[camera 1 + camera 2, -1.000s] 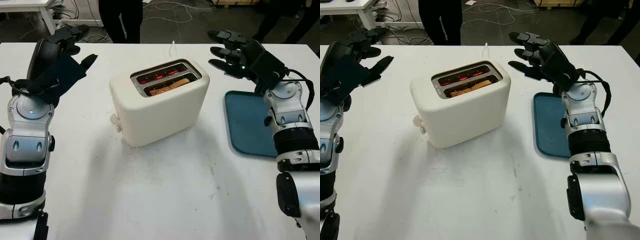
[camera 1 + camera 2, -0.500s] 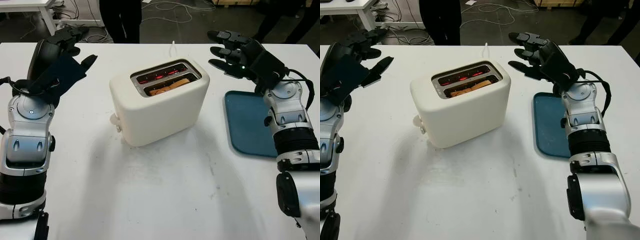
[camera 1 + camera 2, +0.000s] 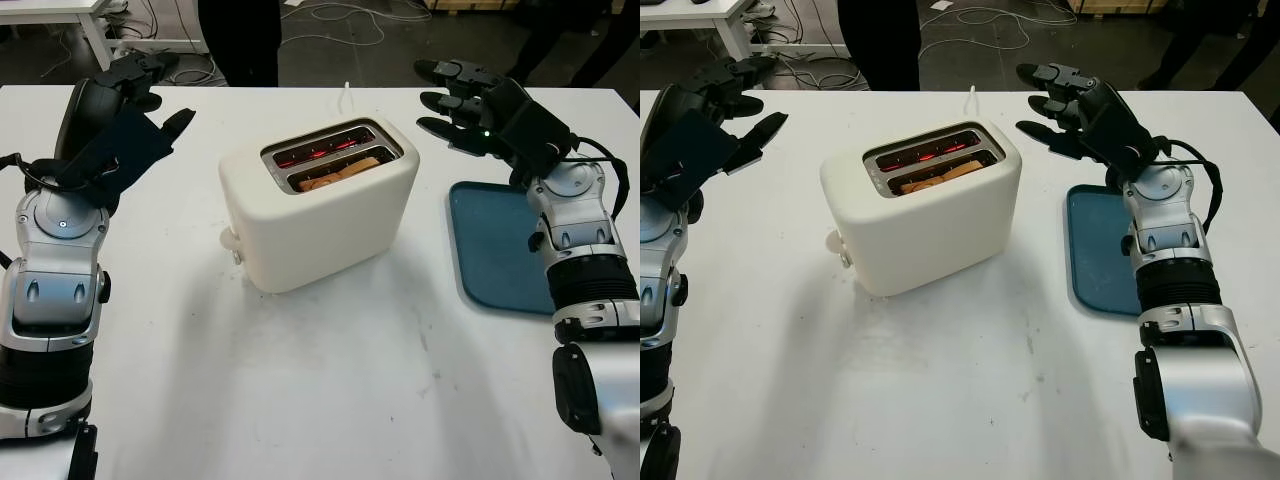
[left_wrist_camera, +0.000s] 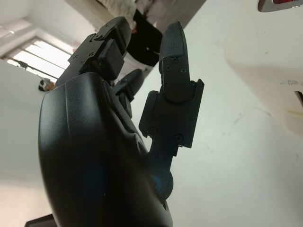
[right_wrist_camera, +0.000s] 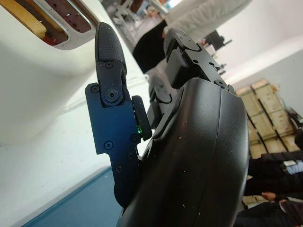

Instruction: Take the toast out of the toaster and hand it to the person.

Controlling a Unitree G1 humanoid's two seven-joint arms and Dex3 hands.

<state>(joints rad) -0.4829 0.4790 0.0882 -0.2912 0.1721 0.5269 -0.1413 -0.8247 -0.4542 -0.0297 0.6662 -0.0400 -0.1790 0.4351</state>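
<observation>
A cream toaster [image 3: 320,205] stands in the middle of the white table [image 3: 330,380]. Its far slot glows red inside; a slice of toast [image 3: 340,172] sits low in the near slot. My right hand [image 3: 455,105] hovers open just right of the toaster's far end, above the table. My left hand [image 3: 135,95] is raised open well to the left of the toaster. The toast's edge [image 5: 28,19] and the toaster's top show in the right wrist view. A person [image 3: 240,35] in dark trousers stands behind the table's far edge.
A blue tray [image 3: 495,245] lies on the table at the right, beside my right forearm. The toaster's cord [image 3: 347,98] runs off the far edge. Cables lie on the dark floor behind.
</observation>
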